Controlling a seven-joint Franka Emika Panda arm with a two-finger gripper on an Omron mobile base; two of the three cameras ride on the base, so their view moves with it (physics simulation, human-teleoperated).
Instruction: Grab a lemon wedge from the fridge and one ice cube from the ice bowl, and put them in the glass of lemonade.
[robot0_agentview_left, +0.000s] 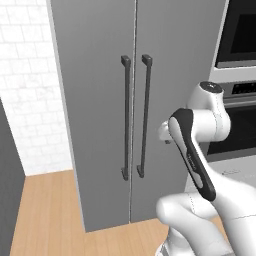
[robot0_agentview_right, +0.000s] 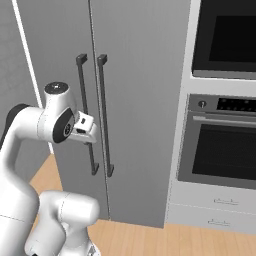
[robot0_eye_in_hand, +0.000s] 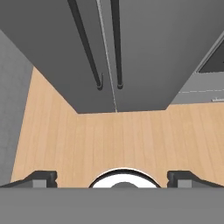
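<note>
Fridge (robot0_eye_in_hand: 144, 48) doors shut, ahead of tool (robot0_eye_in_hand: 112, 178), jaws wide apart

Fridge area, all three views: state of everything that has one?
fridge: both doors shut, the two bar handles side by side at the centre seam.
upper oven: door shut.
lower oven: door shut.
drawers under the ovens: shut.
gripper: open, holding nothing, apart from the fridge handles.
</note>
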